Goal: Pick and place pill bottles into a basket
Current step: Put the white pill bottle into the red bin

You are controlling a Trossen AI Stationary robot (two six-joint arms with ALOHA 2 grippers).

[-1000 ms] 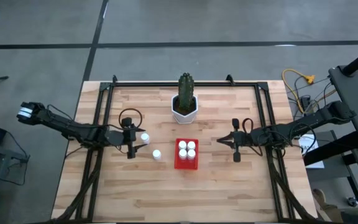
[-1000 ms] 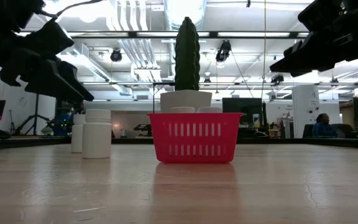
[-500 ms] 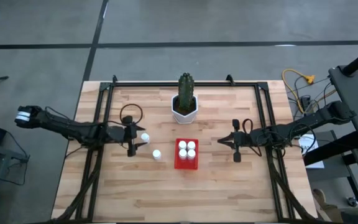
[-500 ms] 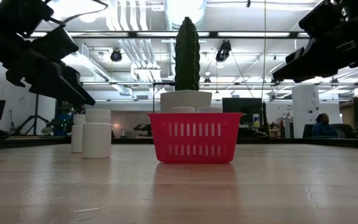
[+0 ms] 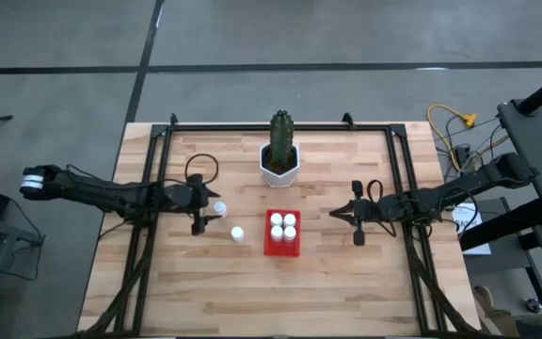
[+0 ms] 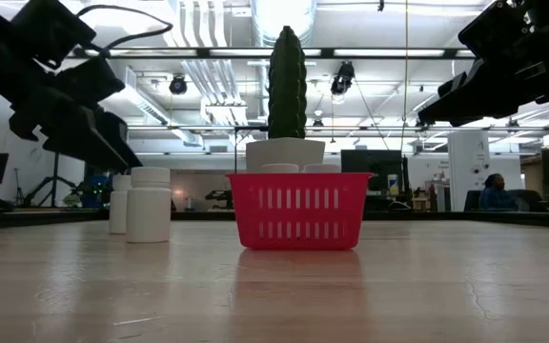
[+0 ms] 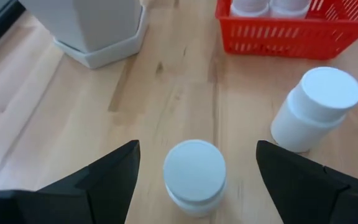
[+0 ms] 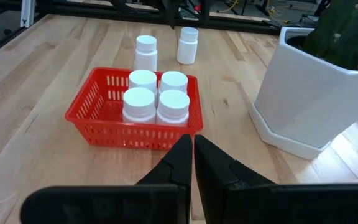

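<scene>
Two white pill bottles stand upright on the table left of the red basket [image 5: 282,247]: one [image 5: 219,208] [image 7: 194,171] and one nearer the basket [image 5: 237,234] [image 7: 316,109]. Several more bottles [image 8: 157,93] stand inside the basket [image 8: 98,127]. My left gripper [image 5: 199,215] [image 7: 197,180] is open just left of the first bottle, above the table; in the left wrist view its fingers stand on either side of that bottle without touching it. My right gripper [image 5: 356,224] [image 8: 193,163] is shut and empty, right of the basket and above the table.
A white pot with a green cactus [image 5: 279,162] stands behind the basket, near the table's far edge; it also shows in the left wrist view [image 7: 98,31] and the right wrist view [image 8: 316,106]. Bare wood lies along the near side of the table [image 5: 280,301].
My left gripper has tipped and come down a little toward the bottle in front of it, staying open. The bottles and the basket have not moved.
</scene>
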